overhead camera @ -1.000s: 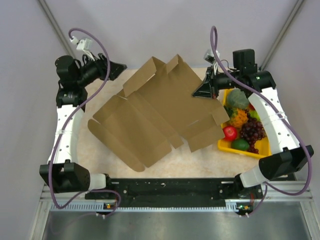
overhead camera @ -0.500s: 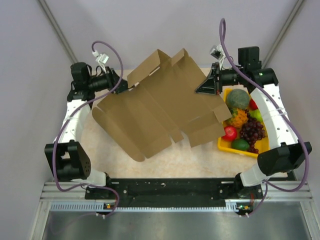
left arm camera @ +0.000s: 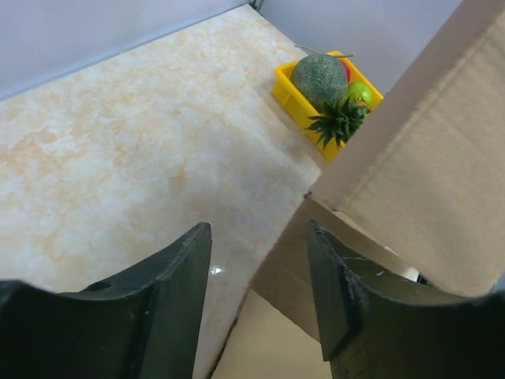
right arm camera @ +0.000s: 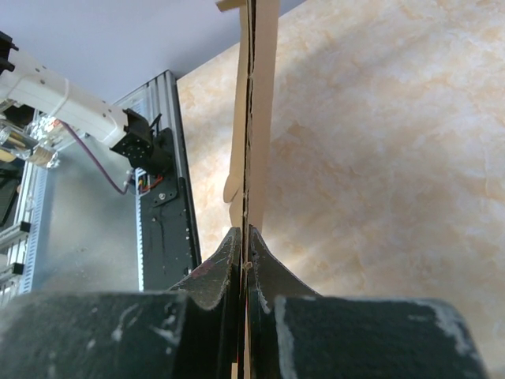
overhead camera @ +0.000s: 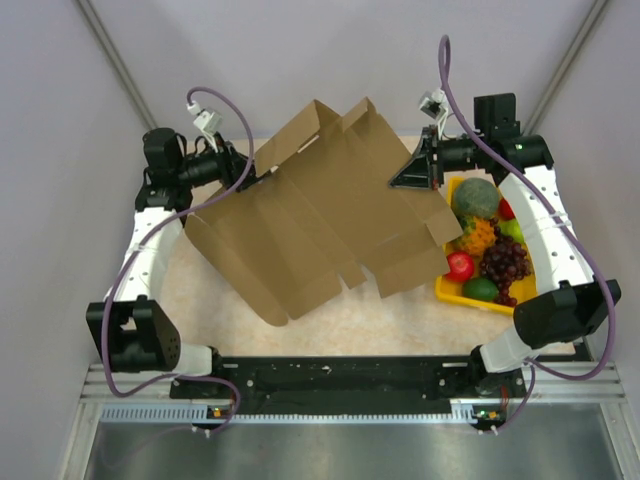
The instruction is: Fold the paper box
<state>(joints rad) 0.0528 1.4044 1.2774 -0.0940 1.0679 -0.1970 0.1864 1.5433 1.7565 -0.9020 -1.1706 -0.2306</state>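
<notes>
Okay, here's what the cameras show right now:

- The paper box (overhead camera: 320, 225) is a flat, unfolded brown die-cut sheet, flaps and tabs spread out, sitting over the middle of the table (overhead camera: 400, 320).
- It isn't lying flat. The edge toward 12 o'clock is lifted clear of the surface and the whole sheet slopes down toward 6 o'clock. I can't tell whether the low corner at about 7 o'clock actually touches the table.
- The right gripper (overhead camera: 412, 172) is at roughly 1 o'clock on the sheet, pinched tight on the cardboard. In its wrist view the 2 fingers (right arm camera: 207, 276) squeeze the thin edge with no gap showing.
- The left gripper (overhead camera: 252, 172) is at about 10 o'clock on the sheet, right at that edge. Its jaws stand partly apart, medium-wide, and a corner of the cardboard reaches into the gap in the wrist view. Bare table shows between the cardboard and 1 finger, so there's no grip there.
- The yellow tray (overhead camera: 455, 292) is at 4 o'clock from the sheet, just beside its right flap, holding a melon (overhead camera: 478, 197), a pineapple (overhead camera: 478, 235), grapes (overhead camera: 505, 262) and some other fruit.
</notes>
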